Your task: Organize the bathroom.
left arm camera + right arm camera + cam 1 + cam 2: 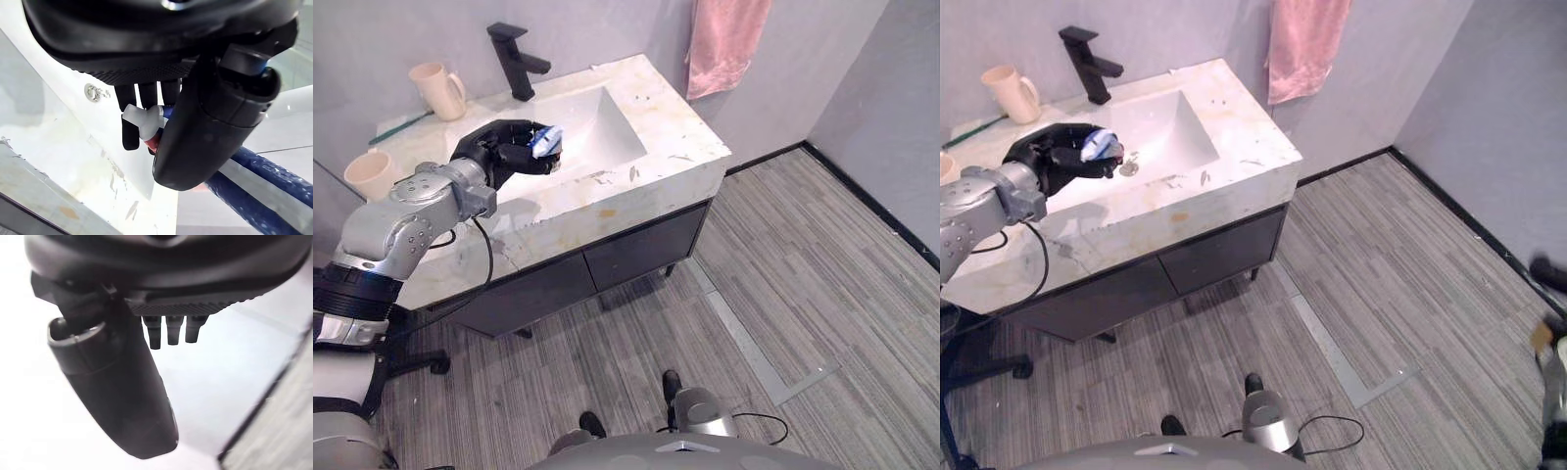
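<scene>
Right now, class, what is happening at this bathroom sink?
The robot's left hand is curled round a small blue and white tube, probably toothpaste, and holds it above the white basin of the marble counter. Two beige cups and a black tap stand on the counter; a pink towel hangs on the wall. The right hand is moving, fingers straight.
</scene>
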Controlling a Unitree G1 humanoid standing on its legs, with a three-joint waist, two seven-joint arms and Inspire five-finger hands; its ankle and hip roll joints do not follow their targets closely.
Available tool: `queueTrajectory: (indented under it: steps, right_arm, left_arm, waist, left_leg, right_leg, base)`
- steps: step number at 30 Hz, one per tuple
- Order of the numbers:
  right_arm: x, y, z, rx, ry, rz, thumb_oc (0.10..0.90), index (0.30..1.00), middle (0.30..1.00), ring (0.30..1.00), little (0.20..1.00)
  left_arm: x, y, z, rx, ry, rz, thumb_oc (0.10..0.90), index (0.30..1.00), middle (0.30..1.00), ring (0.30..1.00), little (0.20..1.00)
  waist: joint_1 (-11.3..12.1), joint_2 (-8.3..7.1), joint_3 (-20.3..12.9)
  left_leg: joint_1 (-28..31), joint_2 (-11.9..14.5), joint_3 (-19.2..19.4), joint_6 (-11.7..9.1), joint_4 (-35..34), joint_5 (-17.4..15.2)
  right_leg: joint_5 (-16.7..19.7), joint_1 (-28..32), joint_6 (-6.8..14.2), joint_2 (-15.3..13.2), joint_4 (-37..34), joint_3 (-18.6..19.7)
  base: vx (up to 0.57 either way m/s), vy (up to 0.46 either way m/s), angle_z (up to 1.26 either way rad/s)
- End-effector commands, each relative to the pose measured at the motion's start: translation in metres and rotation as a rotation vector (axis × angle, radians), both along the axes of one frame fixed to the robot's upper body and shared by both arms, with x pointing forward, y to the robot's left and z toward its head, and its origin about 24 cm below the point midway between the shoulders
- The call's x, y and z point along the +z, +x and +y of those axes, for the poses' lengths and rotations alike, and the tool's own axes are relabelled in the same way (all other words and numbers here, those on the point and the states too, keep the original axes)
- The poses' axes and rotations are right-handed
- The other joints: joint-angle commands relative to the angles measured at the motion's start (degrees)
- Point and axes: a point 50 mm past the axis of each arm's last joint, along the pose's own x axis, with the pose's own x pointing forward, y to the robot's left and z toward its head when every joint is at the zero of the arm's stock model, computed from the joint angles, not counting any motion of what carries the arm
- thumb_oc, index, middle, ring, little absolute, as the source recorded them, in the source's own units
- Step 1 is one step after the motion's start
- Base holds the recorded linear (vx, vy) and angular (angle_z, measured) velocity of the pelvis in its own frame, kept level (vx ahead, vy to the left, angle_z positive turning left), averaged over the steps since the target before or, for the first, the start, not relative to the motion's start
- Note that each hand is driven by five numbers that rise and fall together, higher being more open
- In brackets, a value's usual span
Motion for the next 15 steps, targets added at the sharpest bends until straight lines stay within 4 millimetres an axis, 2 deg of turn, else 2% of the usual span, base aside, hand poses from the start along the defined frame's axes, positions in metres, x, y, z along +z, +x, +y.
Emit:
queueTrajectory:
  steps: [1, 3, 5, 6, 7, 9, 11, 12, 13, 15]
  right_arm:
    - [0.106, 0.036, 0.051, 0.253, -0.413, -0.199, 0.8, 0.9, 0.9, 0.9, 0.9]
    - [0.126, 0.05, 0.078, 0.367, -0.506, -0.223, 0.8, 0.9, 0.9, 0.9, 0.9]
    - [0.145, 0.063, 0.117, 0.514, -0.619, -0.236, 0.8, 0.9, 0.9, 0.9, 0.9]
    - [0.145, 0.063, 0.117, 0.514, -0.619, -0.236, 0.8, 0.9, 0.9, 0.9, 0.9]
    - [0.149, 0.066, 0.127, 0.557, -0.649, -0.24, 0.8, 0.9, 0.9, 0.9, 0.9]
    - [0.163, 0.078, 0.158, 0.654, -0.722, -0.236, 0.8, 0.9, 0.9, 0.9, 0.9]
    - [0.171, 0.092, 0.199, 0.785, -0.819, -0.218, 0.8, 0.9, 0.9, 0.9, 0.9]
    - [0.171, 0.092, 0.199, 0.785, -0.819, -0.218, 0.8, 0.9, 0.9, 0.9, 0.9]
    - [0.171, 0.096, 0.222, 0.864, -0.869, -0.206, 0.8, 0.9, 0.9, 0.9, 0.9]
    - [0.169, 0.099, 0.241, 0.917, -0.889, -0.195, 0.8, 0.9, 0.9, 0.9, 0.9]
  left_arm:
    - [0.08, 0.003, -0.007, -0.047, -0.096, -0.317, 0.4, 0.3, 0.3, 0.3, 0.3]
    - [0.079, 0.005, -0.005, -0.047, -0.107, -0.314, 0.4, 0.3, 0.3, 0.3, 0.3]
    - [0.074, 0.008, -0.005, -0.054, -0.122, -0.305, 0.4, 0.3, 0.3, 0.3, 0.3]
    - [0.074, 0.008, -0.005, -0.054, -0.122, -0.305, 0.4, 0.3, 0.3, 0.3, 0.3]
    - [0.073, 0.008, -0.004, -0.053, -0.129, -0.303, 0.4, 0.3, 0.3, 0.3, 0.3]
    - [0.068, 0.011, -0.005, -0.076, -0.15, -0.287, 0.4, 0.3, 0.3, 0.3, 0.3]
    - [0.062, 0.014, -0.005, -0.092, -0.165, -0.274, 0.4, 0.3, 0.3, 0.3, 0.3]
    - [0.062, 0.014, -0.005, -0.092, -0.165, -0.274, 0.4, 0.3, 0.3, 0.3, 0.3]
    - [0.059, 0.014, -0.003, -0.109, -0.178, -0.271, 0.4, 0.3, 0.3, 0.3, 0.3]
    - [0.055, 0.013, -0.003, -0.122, -0.187, -0.268, 0.4, 0.3, 0.3, 0.3, 0.3]
  waist:
    - [2.91, -0.37, -4.89]
    - [3.3, -0.46, -5.12]
    - [4.32, -0.69, -5.61]
    - [4.32, -0.69, -5.61]
    - [4.31, -0.63, -5.72]
    - [5.58, -0.85, -6.44]
    - [6.79, -0.8, -7.13]
    - [6.79, -0.8, -7.13]
    - [7.49, -0.65, -7.46]
    - [8.23, -0.54, -7.73]
  left_leg:
    - [-0.27, 3.66, -0.41, -1.6, 4.61, -0.06]
    - [0.09, 3.46, -0.47, -1.48, 4.04, -0.2]
    - [0.44, 3.2, -0.81, -1.31, 3.2, -0.1]
    - [0.44, 3.2, -0.81, -1.31, 3.2, -0.1]
    - [0.56, 3.08, -0.91, -1.25, 2.94, -0.07]
    - [0.88, 2.8, -1.53, -1.24, 2.35, 0.1]
    - [1.14, 2.65, -2.34, -1.29, 1.89, 0.61]
    - [1.14, 2.65, -2.34, -1.29, 1.89, 0.61]
    - [1.15, 2.67, -2.93, -1.34, 1.84, 0.91]
    - [1.17, 2.73, -3.35, -1.38, 1.71, 1.17]
  right_leg:
    - [-6.63, 1.27, 3.27, -0.56, -2.48, 2.21]
    - [-6.63, 1.45, 3.4, -0.63, -2.57, 2.0]
    - [-6.49, 1.75, 3.38, -0.69, -3.0, 1.69]
    - [-6.49, 1.75, 3.38, -0.69, -3.0, 1.69]
    - [-6.41, 1.88, 3.39, -0.7, -3.18, 1.65]
    - [-6.28, 2.36, 3.31, -0.68, -3.71, 1.37]
    - [-6.06, 2.93, 3.18, -0.66, -4.36, 1.0]
    - [-6.06, 2.93, 3.18, -0.66, -4.36, 1.0]
    - [-6.02, 3.32, 3.07, -0.67, -4.76, 0.73]
    - [-6.01, 3.69, 2.93, -0.64, -5.1, 0.53]
  base:
    - [-0.01, 0.046, -0.08]
    - [-0.02, 0.042, 0.01]
    - [-0.01, 0.036, 0.07]
    - [0.0, 0.019, 0.06]
    - [0.01, 0.02, 0.04]
    - [0.02, 0.023, 0.06]
    - [0.01, 0.004, 0.02]
    - [0.04, -0.009, 0.09]
    - [0.04, -0.008, 0.13]
    - [0.05, -0.009, 0.21]
